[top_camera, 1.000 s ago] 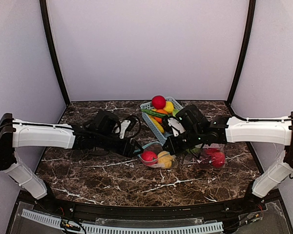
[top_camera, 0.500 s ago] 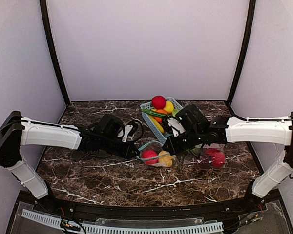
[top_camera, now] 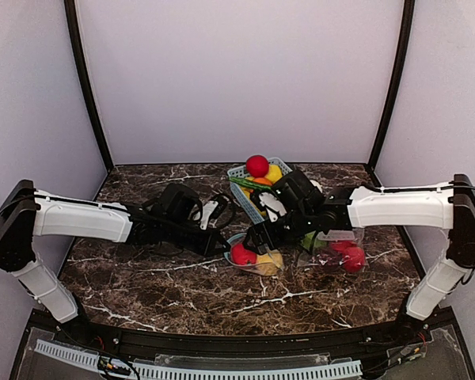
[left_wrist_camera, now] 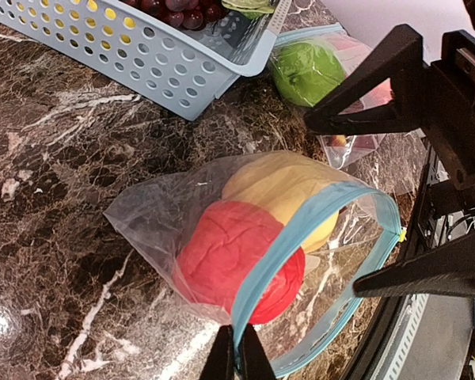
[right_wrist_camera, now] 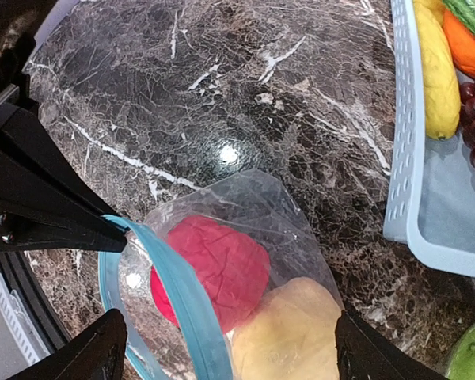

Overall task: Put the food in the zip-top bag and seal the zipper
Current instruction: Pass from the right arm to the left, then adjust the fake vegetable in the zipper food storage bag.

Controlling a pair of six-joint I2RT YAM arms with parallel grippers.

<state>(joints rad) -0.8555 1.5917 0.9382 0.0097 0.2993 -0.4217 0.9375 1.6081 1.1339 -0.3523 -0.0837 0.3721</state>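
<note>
A clear zip-top bag with a light-blue zipper lies on the marble table, its mouth gaping. Inside are a red food and a yellow food. My left gripper is shut on the zipper strip at the bag's left end. Above the bag my right gripper stands open, its fingers straddling the bag without touching it. The right wrist view shows the red food and the yellow food through the plastic.
A light-blue lattice basket behind the bag holds more toy food: a red ball, a yellow fruit, a banana, grapes. A second clear bag to the right holds a green apple and red fruit.
My left gripper has moved in and shut on the zipper strip. My right gripper has let go of the bag, opened wide and shifted left over it.
</note>
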